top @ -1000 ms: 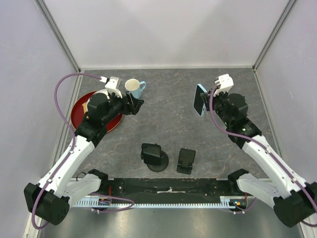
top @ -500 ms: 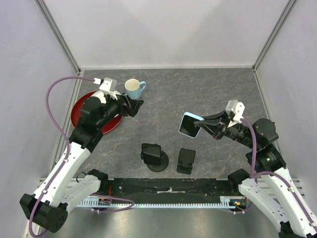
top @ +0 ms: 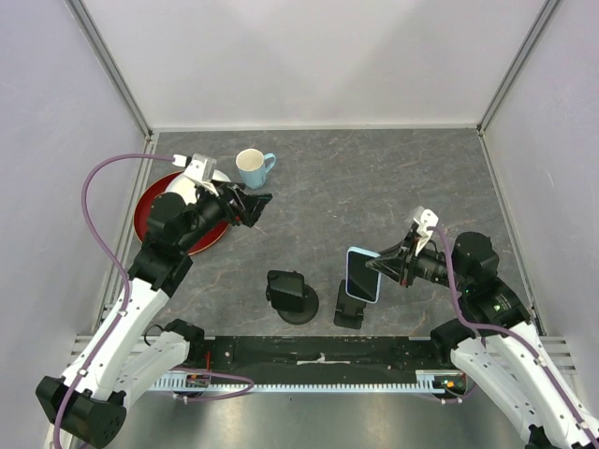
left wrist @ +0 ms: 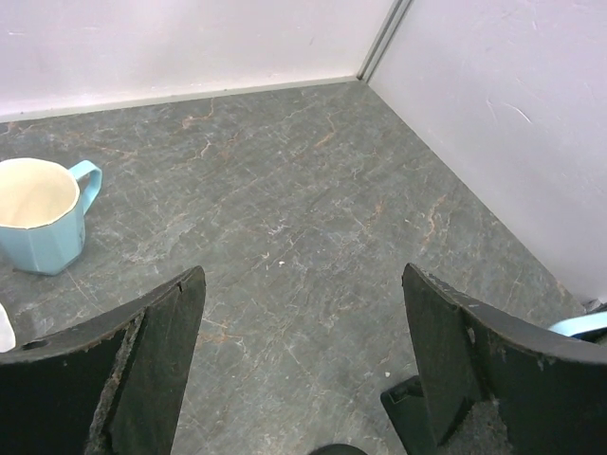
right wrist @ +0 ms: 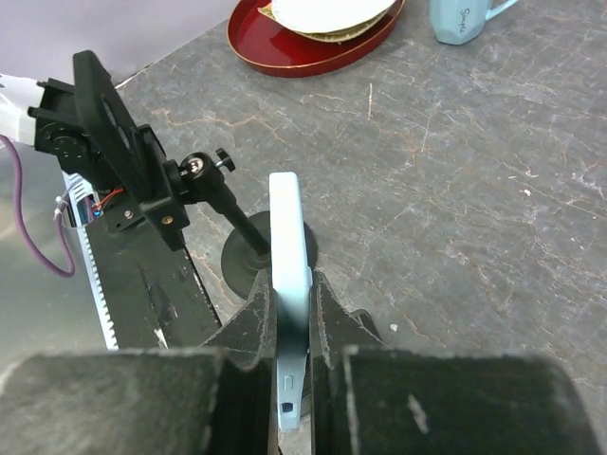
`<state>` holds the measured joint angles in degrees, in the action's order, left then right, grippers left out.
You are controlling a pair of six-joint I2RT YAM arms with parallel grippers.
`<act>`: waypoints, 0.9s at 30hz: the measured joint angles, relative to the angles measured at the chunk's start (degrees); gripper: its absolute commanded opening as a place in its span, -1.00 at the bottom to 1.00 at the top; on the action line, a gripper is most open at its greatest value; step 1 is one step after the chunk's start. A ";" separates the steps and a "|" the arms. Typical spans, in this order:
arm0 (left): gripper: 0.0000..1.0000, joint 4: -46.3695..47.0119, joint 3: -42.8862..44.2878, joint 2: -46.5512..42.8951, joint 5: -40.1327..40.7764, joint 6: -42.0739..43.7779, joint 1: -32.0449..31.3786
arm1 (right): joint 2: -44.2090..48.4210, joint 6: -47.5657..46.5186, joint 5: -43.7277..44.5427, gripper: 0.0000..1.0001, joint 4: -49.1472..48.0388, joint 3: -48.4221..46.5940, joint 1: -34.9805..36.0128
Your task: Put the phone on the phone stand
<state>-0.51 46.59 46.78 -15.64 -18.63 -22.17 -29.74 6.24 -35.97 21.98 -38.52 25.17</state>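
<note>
Phone (top: pixel 363 275) clamped edge-on in right end effector (top: pixel 382 267), protruding past the tips, off the worktop (top: pixel 374 187). Phone stand (top: pixel 352 307) just beneath the tips; round-base stand (top: pixel 292 296) beyond it. Left end effector (top: pixel 255 204) jaws wide, mug (left wrist: pixel 38 213) ahead-left of it, well apart.

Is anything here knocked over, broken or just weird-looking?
Nothing stands out. The pale blue ceramic mug stands upright, the white plate lies in the round red tray, and the light blue phone is simply gripped on edge by the right end effector, over the black phone stand.
</note>
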 measured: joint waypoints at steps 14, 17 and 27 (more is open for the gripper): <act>0.78 0.13 0.00 0.00 -1.62 0.00 0.02 | -0.46 3.61 -4.76 -1.00 -7.21 7.28 0.00; 0.76 0.26 0.00 0.09 -2.51 0.00 0.02 | 1.16 4.83 -5.84 -1.00 -8.63 9.35 0.00; 0.67 1.14 0.00 0.59 -8.22 0.00 -0.09 | 8.11 7.30 -6.25 -1.00 -16.48 14.34 0.00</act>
<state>0.62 46.59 47.37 -23.86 -18.63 -22.26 -21.63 13.54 -42.22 5.50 -24.18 25.17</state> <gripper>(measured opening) 0.852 0.120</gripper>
